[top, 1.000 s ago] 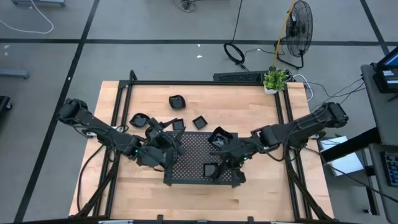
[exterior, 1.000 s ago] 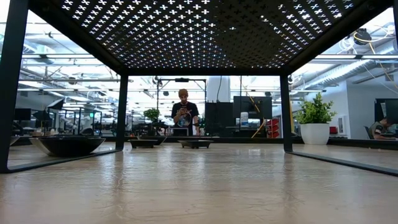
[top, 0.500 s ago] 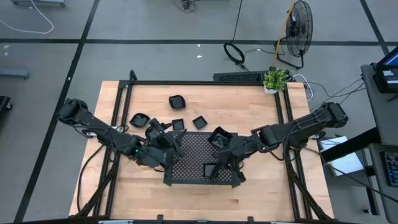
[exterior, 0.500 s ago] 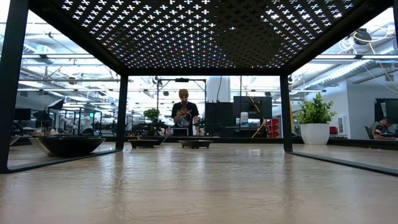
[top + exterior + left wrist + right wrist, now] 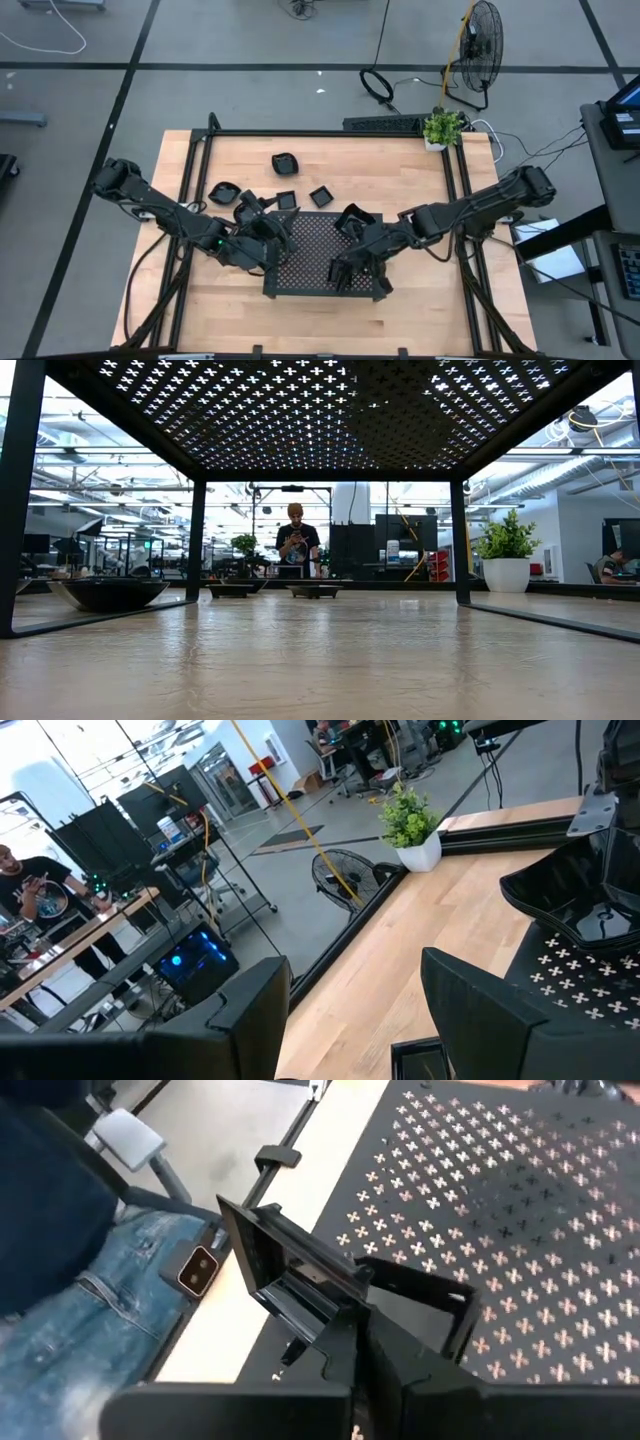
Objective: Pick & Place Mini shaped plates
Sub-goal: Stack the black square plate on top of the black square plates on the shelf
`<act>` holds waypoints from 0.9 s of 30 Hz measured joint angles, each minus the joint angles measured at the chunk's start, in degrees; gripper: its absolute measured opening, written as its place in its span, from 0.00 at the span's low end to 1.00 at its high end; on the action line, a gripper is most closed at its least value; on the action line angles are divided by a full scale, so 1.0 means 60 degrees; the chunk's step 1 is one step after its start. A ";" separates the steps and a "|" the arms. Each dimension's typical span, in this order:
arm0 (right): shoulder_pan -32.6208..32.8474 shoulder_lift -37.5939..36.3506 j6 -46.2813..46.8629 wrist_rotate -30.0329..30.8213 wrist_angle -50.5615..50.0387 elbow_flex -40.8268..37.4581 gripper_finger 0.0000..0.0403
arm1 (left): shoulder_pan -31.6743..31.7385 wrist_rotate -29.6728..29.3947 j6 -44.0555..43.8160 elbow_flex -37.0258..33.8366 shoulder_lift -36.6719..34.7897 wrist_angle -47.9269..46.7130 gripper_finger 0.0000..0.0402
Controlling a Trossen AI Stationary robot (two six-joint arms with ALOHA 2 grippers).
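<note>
Nearest you, the right tool (image 5: 345, 268) was clenched on a small glossy black square plate (image 5: 290, 1270). It held the plate tilted on edge over the near part of the large dark perforated rectangular tray (image 5: 310, 240). That plate was not yet set down.

Farther in on the tray, toward its right far corner, one larger angular black plate (image 5: 356, 220) already lay placed. At the tray's left edge the left tool (image 5: 275, 235) hung with its fingers partly open and nothing between them.

Beyond the tray, on the light wooden desk (image 5: 420, 260), you had more to move:
- A small square plate (image 5: 285, 200) and a second small square plate (image 5: 321, 196) lay just past the far edge.
- An angular plate (image 5: 222, 190) lay off to the left.
- A rounded plate (image 5: 285, 162) lay farthest out.
- A dark shape close by the left tool may have been a fifth, but I could not tell.

By my judgement you were early in the job, with one plate placed, one in hand and at least four waiting.

The count was one tray, two arms and six plates for certain, possibly seven.
</note>
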 joint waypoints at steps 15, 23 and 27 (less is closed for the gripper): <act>0.0033 -0.0411 0.1333 0.0253 -0.0864 -0.0007 0.00 | 0.0000 0.0000 -0.0004 0.0000 0.0004 -0.0015 0.57; 0.0040 -0.0800 0.1961 0.1087 -0.0553 -0.0004 0.00 | 0.0000 0.0000 -0.0003 0.0000 0.0004 -0.0015 0.57; 0.0031 -0.1195 0.3757 0.1741 -0.0887 -0.0004 0.00 | 0.0000 0.0000 0.0000 0.0000 0.0004 -0.0015 0.57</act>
